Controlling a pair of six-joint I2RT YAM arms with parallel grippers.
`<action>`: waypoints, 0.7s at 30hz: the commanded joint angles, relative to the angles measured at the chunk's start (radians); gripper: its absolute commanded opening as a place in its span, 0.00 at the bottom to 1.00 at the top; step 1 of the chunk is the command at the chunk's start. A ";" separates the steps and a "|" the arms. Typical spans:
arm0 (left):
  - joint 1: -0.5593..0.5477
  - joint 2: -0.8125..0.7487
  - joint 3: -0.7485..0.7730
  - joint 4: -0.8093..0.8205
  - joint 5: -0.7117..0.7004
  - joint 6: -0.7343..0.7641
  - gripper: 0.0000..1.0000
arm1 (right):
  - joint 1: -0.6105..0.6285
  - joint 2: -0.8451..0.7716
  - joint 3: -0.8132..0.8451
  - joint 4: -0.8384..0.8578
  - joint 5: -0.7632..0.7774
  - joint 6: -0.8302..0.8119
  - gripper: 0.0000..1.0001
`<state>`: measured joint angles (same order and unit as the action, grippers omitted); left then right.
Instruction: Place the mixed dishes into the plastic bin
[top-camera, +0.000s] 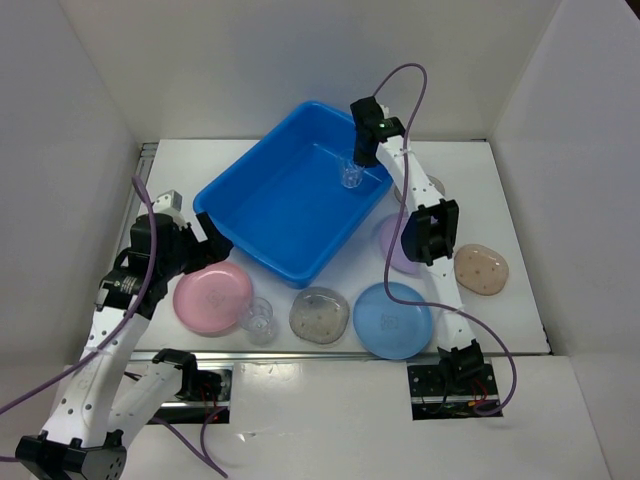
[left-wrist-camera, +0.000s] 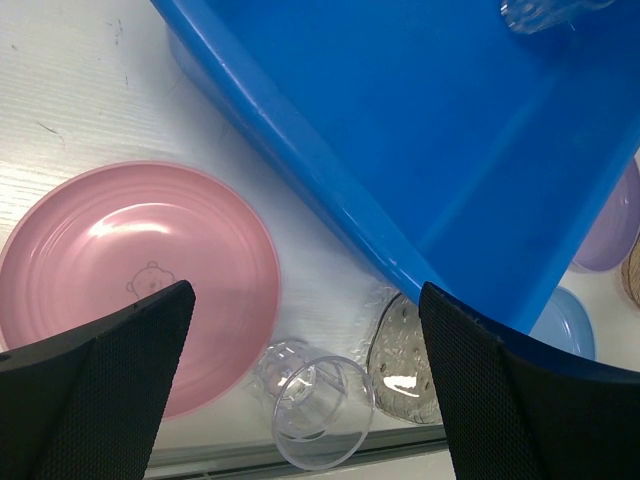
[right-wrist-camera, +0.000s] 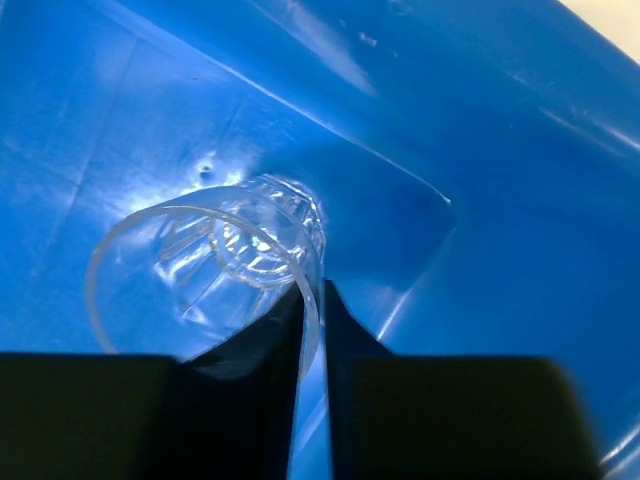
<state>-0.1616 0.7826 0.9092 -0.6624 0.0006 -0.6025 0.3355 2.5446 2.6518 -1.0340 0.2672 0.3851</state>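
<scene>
- the right gripper (right-wrist-camera: 312, 296) is nearly closed, its two fingers pinching the thin wall of a clear cup (right-wrist-camera: 205, 262), one inside the rim and one outside. pinching the rim suits a cup too slick and ribbed to squeeze around.
- the cup hangs mouth-up towards the wrist camera, inside the blue bin (top-camera: 280, 205) near its far right corner. i cannot tell whether its base touches the bin floor.
- my judgement: this is the release step. keeping the cup low and close to the corner should stop it bouncing or rolling, and it leaves the open floor for the plates.
- the left gripper (left-wrist-camera: 305, 295) stands wide open and holds nothing, above the gap between the pink plate (left-wrist-camera: 140, 265) and a second cup (left-wrist-camera: 312, 400), which stands upright on the table (top-camera: 180, 165). it looks ready for either one.
- outside the bin, along its near and right sides, are a grey speckled plate (top-camera: 319, 314), a blue plate (top-camera: 392, 318), a lavender plate (top-camera: 392, 250) partly behind the right arm, and a tan speckled plate (top-camera: 481, 269).
- most of the task remains to be done.
</scene>
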 joint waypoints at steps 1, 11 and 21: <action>-0.004 -0.002 -0.006 0.030 0.001 0.012 1.00 | -0.015 0.025 0.019 -0.012 0.024 0.005 0.22; -0.004 -0.002 -0.015 0.030 -0.008 0.012 1.00 | -0.015 -0.100 0.094 -0.029 0.024 0.024 0.32; -0.004 -0.002 -0.015 0.049 -0.066 -0.008 1.00 | 0.262 -0.754 -0.643 0.339 -0.074 -0.072 0.61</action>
<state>-0.1627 0.7841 0.8963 -0.6502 -0.0212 -0.6044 0.4664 1.9789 2.1086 -0.8471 0.2813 0.3500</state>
